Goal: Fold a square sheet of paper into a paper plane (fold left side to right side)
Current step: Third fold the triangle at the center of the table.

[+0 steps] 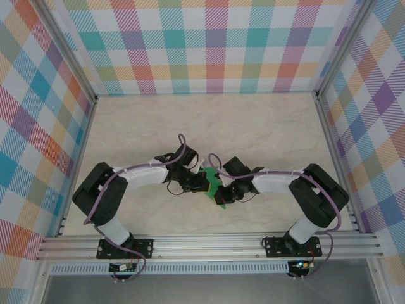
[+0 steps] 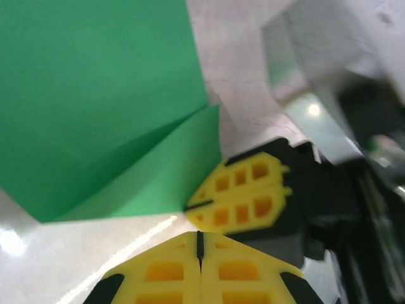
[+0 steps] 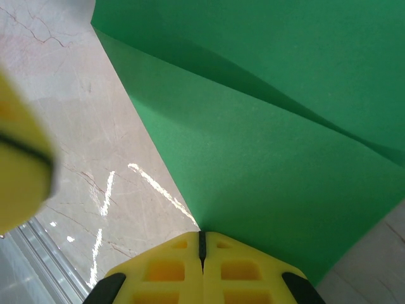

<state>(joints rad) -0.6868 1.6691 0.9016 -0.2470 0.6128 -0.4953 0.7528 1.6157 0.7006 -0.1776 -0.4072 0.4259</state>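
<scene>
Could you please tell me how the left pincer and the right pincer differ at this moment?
The left pincer is shut on nothing above bare table, while the right pincer is shut at a corner of the green paper, apparently pinching it. The left pincer sits on the paper's left, the right pincer on its right. Both are yellow-tipped and fully closed.

Robot lab test cell, aluminium frame (image 1: 209,244), checked walls (image 1: 215,44), marble-look tabletop (image 1: 253,126)

No readable text, label, brand, number or sign anywhere.
</scene>
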